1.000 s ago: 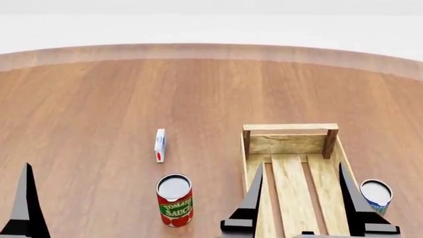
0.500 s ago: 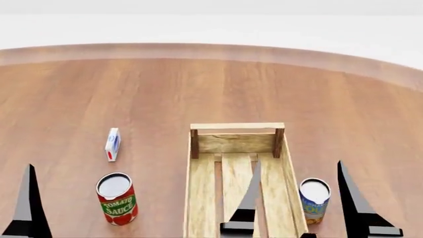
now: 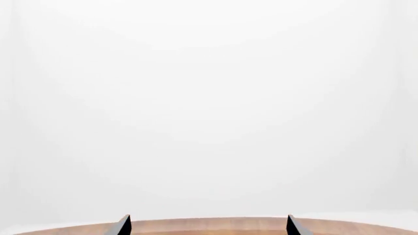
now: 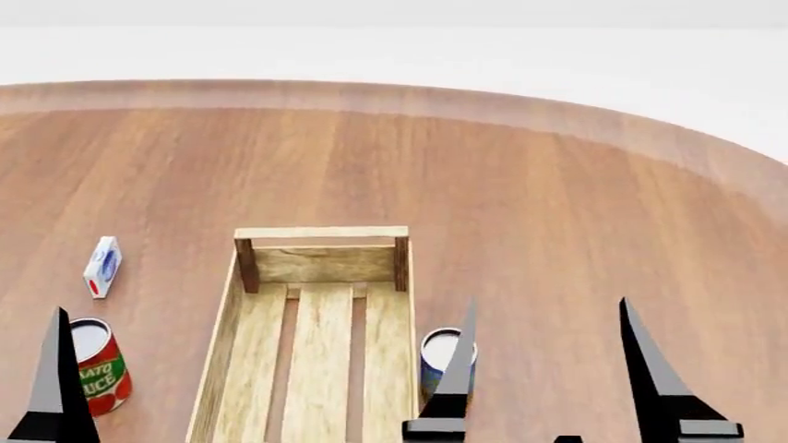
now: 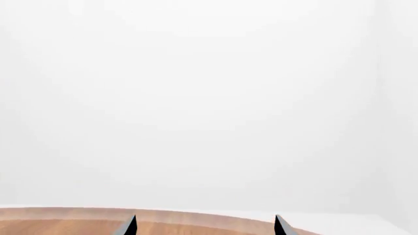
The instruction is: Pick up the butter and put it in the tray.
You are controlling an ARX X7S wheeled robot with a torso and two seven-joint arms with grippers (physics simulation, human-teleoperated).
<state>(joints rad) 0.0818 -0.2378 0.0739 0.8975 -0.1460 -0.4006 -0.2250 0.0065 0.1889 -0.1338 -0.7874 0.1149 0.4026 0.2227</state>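
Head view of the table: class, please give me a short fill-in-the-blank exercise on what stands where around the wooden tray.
1. The tray holds ____ objects.
2. The red tomato sauce can stands on the tray's ____ side.
3. The small white-blue carton stands ____ away from the robot than the tomato sauce can.
4. The right gripper has its fingers spread ____.

Missing words: no; left; farther; open

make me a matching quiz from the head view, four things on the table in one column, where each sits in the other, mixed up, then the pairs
Things:
1. tray
2. tomato sauce can
3. blue can
4. small white-blue carton

Places:
A. far left, beyond the red can
B. close against the crate's right side
C. near left edge, red label
D. middle, long and slatted

Pairs: 1-D, 2-C, 3-B, 4-A
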